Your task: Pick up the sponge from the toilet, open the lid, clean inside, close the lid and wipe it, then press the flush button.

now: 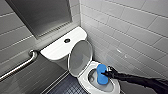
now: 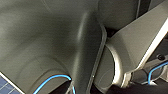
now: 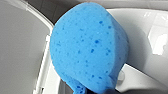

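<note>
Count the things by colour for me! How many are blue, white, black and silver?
Blue: 1, the sponge
White: 2, the toilet and the lid, which stands open
Black: 2, the flush button and the right gripper, which holds the sponge
Silver: 1, the grab bar on the wall
Total: 6

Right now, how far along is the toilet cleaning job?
Done: the sponge is picked up and sits in the right claw, and the lid stands open. In hand: the sponge is down at the bowl, so the inside is being cleaned. Left: close and wipe the lid, then press the flush button.
</note>
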You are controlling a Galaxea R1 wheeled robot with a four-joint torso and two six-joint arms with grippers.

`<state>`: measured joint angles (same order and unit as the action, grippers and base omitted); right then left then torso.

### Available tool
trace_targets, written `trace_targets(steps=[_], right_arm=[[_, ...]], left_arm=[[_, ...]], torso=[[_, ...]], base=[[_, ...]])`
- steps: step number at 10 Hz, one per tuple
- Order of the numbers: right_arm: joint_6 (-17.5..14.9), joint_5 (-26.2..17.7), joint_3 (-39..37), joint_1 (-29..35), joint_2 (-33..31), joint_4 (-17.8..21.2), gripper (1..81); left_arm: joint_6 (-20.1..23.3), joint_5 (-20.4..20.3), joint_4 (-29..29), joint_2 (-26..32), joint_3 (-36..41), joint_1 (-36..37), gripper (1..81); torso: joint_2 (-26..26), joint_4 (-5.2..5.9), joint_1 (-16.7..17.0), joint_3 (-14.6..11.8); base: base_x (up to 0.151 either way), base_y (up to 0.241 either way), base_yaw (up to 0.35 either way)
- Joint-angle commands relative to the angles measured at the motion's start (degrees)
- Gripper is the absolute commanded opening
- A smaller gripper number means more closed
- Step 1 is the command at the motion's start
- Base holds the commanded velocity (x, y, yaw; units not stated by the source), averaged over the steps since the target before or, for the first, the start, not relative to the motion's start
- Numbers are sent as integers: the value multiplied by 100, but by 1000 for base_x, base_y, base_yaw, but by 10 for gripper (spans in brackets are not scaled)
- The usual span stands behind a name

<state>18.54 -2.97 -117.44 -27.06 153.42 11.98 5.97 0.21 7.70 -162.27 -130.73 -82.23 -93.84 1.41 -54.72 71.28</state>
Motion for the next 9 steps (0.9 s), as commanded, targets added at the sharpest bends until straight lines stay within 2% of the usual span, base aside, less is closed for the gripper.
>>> trace_targets(steps=[1, 9], right_arm=[[79, 104, 698, 161, -599, 173, 10], [62, 1106, 2007, -963, -2216, 164, 10]], left_arm=[[35, 533, 47, 19, 100, -149, 811], [53, 533, 3, -157, 65, -149, 811]], torso=[[0, 0, 0, 0], [0, 0, 0, 0]], base=[[0, 0, 0], [0, 0, 0]])
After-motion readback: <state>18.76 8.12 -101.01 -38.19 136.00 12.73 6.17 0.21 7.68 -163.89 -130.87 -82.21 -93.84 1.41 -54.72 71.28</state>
